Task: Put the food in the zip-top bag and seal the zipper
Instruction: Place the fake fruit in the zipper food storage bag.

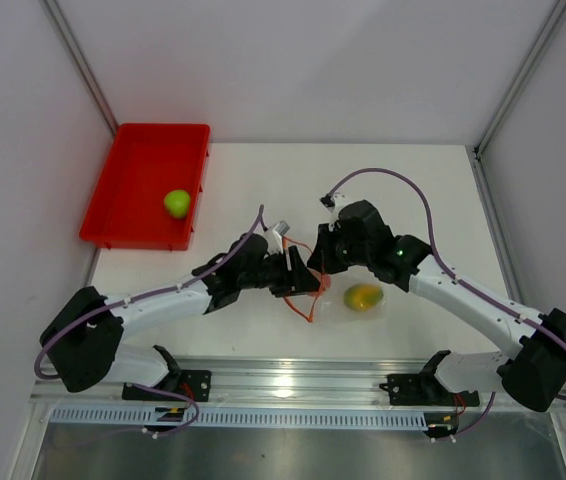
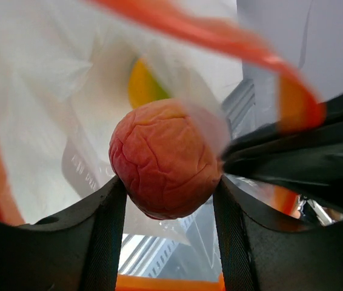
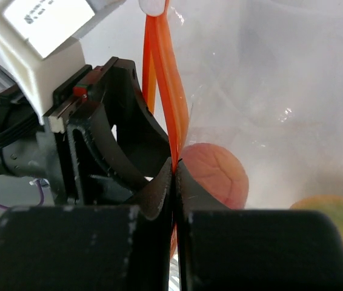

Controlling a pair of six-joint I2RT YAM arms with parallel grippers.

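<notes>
Left end effector (image 2: 168, 185) gripping wrinkled round fruit (image 2: 165, 157), clear crinkly bag (image 2: 50, 91)

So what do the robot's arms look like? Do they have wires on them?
Both the left arm and the right arm have white tube-like sections joined by chunky black joints, on black bases. A thin purple cable loops along each one. The left gripper and right gripper are black, with two fingers each. A white box with a printed label is on the left wrist.
</notes>
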